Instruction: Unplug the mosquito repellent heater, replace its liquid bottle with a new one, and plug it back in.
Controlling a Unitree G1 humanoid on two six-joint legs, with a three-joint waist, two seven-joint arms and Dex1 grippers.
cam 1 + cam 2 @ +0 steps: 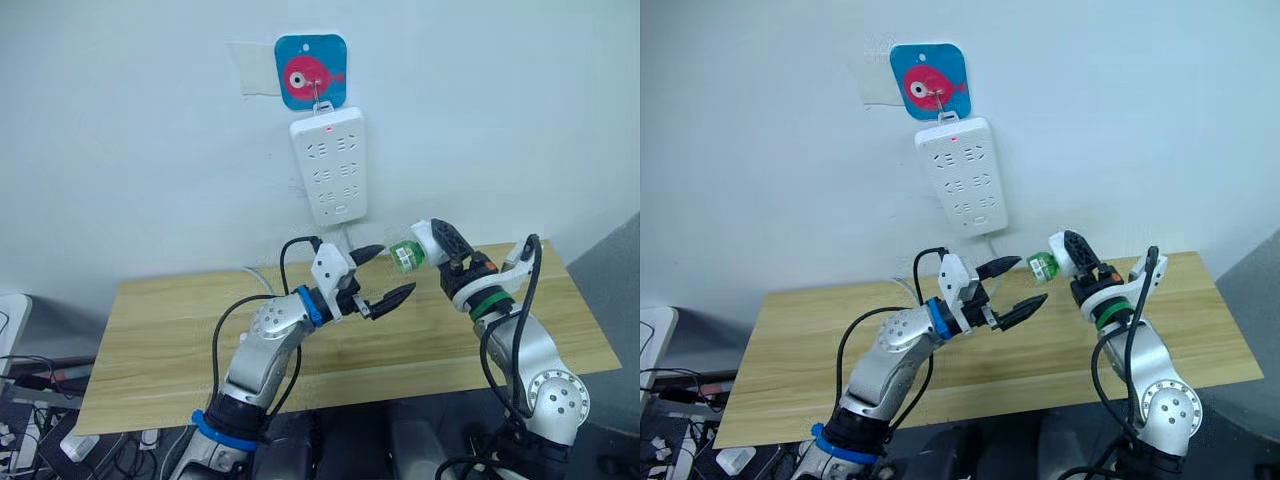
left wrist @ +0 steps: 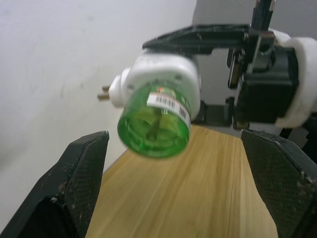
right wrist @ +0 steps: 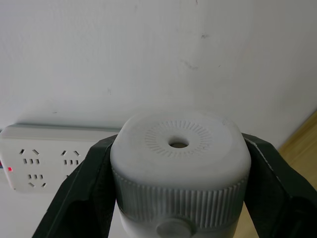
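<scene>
left wrist view has the right gripper point(image 2: 218, 74) pinching the heater point(image 2: 161, 74) in the air above the tabletop's point(image 1: 150, 340) far edge, green bottle point(image 2: 154, 121) turned toward the spread left gripper point(image 1: 385, 275), presumably for unscrewing.

Right gripper point(image 1: 428, 243) grips the small white rounded heater point(image 1: 421, 243) with green bottle point(image 1: 404, 256); left gripper point(image 1: 385, 273) gapes beside it.

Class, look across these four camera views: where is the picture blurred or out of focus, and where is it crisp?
Left wrist view: the green bottle and heater look soft, while the left gripper's fingers are crisper. Right wrist view: the heater's ribbed top is sharp, the power strip behind slightly soft. Eye views: evenly lit; the strip's red light shows clearly.
</scene>
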